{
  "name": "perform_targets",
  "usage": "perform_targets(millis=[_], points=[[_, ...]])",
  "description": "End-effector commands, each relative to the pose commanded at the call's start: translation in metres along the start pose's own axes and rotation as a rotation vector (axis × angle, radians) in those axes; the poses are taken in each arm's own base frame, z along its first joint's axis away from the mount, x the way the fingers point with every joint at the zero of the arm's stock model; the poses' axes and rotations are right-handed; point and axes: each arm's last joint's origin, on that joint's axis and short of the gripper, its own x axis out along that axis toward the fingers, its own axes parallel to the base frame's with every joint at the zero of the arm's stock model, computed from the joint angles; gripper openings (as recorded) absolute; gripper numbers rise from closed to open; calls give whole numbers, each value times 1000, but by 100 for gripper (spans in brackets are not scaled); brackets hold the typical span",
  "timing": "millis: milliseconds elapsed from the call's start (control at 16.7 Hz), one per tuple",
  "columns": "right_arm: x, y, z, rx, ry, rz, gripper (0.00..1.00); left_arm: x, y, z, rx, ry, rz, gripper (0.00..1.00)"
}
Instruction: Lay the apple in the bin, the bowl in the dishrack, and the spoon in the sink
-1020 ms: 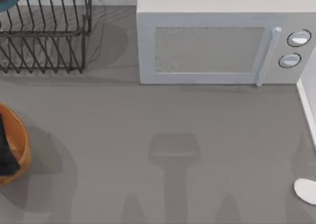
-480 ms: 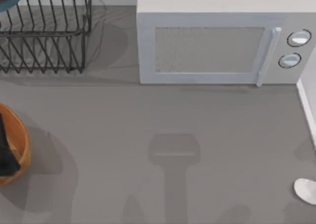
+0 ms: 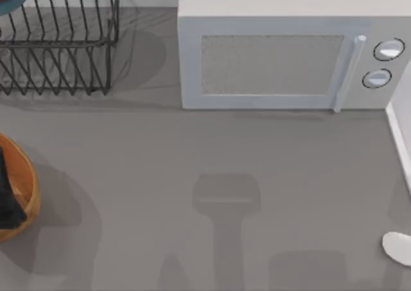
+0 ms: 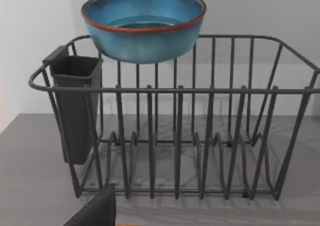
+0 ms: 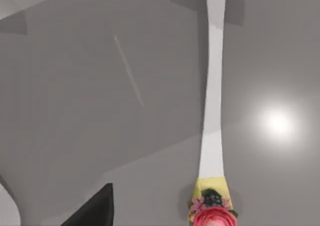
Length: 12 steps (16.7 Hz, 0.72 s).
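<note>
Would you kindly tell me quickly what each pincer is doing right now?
Left pincer: near the dishrack; state cannot be told.
Right pincer: state cannot be told.

The grey table [image 3: 212,149] lies open in front of the microwave [image 3: 289,53], free for a gripper to pass; left of the microwave the dishrack [image 3: 58,47] blocks the back corner; further forward of it on that side the bin [image 3: 22,188] stands at the edge.
</note>
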Motion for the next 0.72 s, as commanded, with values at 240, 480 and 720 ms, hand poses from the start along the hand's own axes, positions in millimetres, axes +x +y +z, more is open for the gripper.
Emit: perform_targets(millis=[240,480,720], points=[[0,-6,1,-48,19,57,100,0,0,0,0,0,0,100],[0,-5,2,-50,18,55,100,0,0,0,0,0,0,100],[25,-8,2,-47,20,58,100,0,0,0,0,0,0,100]])
